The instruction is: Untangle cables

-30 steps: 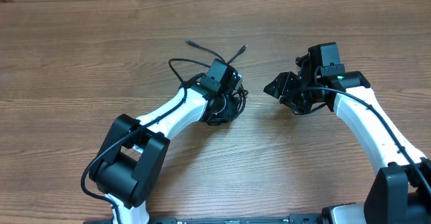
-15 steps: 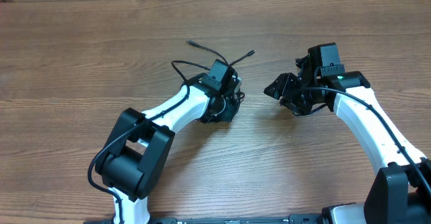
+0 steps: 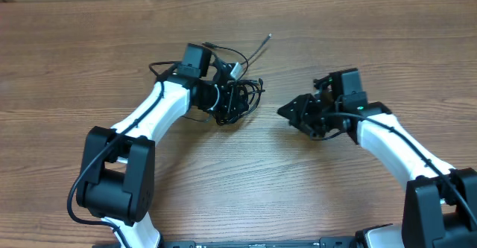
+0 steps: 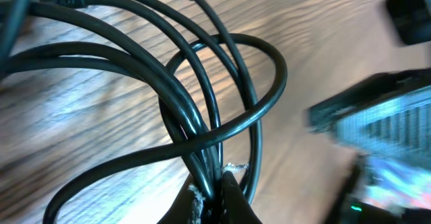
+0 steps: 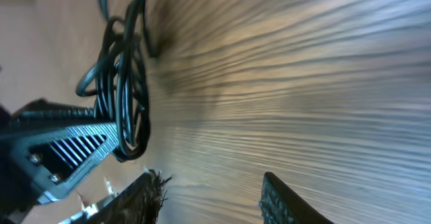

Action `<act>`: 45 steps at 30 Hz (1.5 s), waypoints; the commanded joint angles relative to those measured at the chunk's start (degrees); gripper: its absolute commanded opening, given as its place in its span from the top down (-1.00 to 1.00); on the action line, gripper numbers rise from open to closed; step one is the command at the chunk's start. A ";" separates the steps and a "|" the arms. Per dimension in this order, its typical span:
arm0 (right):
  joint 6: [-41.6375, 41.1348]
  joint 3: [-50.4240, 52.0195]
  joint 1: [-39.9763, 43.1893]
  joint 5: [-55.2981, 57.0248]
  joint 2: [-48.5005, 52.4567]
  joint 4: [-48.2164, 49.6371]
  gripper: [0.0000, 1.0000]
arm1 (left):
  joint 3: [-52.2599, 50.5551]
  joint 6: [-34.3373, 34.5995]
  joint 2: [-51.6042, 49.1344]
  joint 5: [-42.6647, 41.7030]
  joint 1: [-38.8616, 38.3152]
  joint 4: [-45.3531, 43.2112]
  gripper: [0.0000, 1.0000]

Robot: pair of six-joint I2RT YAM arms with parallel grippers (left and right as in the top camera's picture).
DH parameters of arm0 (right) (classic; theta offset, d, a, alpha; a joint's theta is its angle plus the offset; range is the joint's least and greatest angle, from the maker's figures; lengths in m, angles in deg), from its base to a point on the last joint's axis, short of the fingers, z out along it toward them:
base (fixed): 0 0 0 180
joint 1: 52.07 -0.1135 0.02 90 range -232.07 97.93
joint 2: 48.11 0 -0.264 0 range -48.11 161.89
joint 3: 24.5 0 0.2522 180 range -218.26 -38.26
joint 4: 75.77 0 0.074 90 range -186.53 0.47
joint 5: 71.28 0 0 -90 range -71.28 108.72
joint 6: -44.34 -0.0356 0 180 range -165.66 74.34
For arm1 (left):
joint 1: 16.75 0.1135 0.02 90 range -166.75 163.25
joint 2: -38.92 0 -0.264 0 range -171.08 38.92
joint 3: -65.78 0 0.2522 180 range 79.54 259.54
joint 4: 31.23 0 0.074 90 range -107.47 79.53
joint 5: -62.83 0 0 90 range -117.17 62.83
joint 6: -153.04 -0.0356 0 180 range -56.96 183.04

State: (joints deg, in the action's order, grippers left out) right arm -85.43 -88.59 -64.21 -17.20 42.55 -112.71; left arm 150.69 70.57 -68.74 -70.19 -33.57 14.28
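Several thin black cables (image 3: 240, 99) hang bunched in a loose, tangled coil from the left gripper, above the wooden table (image 3: 335, 196) in the overhead view. One strand sticks out beyond the bunch and ends in a small plug. The left gripper (image 3: 222, 105) is pushed into the coil's left side, and from up here I cannot make out its jaws. The right gripper (image 3: 285, 112) sits off to the coil's right, pointing at it, near but not touching.

From the left wrist, a handful of glossy black strands of the cables (image 4: 202, 126) loop and cross directly ahead of the left gripper (image 4: 214, 196). A couple of them run down between its fingertips, which are pinched tight on them.

From the right wrist, the cables (image 5: 124, 96) show as a narrow bunch of loops ahead of the right gripper (image 5: 212, 197) and off to one side. Its fingers (image 5: 145, 197) stand parted with only bare table (image 5: 303, 83) between them, holding nothing.
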 commanded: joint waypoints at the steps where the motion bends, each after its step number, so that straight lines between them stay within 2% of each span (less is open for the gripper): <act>1: -5.27 0.13 -3.65 -1.64 0.04 3.96 0.06 | 1.38 -1.36 1.64 -9.97 0.35 0.22 0.92; 7: -16.79 0.13 -7.45 4.83 0.13 10.54 0.06 | 1.38 -1.79 1.64 -15.65 0.46 0.61 0.92; 15: -21.81 0.13 -7.74 8.33 0.13 14.38 0.07 | 1.38 -2.80 1.64 -18.21 0.72 1.51 0.92; 24: -24.28 0.13 -7.74 8.92 0.24 16.22 0.28 | 1.36 -4.04 1.64 -17.97 0.22 2.75 0.92; 34: -24.98 0.13 -7.78 5.14 0.24 15.15 0.35 | 1.33 -7.56 1.64 -17.64 -0.96 3.15 0.92; 42: -24.94 0.13 -7.78 4.79 0.24 14.12 0.70 | 1.33 -9.90 1.64 -13.73 -1.27 3.43 0.92; 44: -24.61 0.13 -7.76 5.01 0.24 14.12 0.92 | 1.33 -9.88 1.62 -12.20 -1.27 3.50 0.92; 45: -24.09 0.13 -7.78 5.05 0.24 14.14 0.93 | 1.33 -9.88 1.62 -11.56 -1.27 3.54 0.92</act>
State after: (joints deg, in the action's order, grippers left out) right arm -110.19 -88.46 -71.77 -12.00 42.55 -98.81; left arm 150.74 62.81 -68.72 -83.70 -34.40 17.71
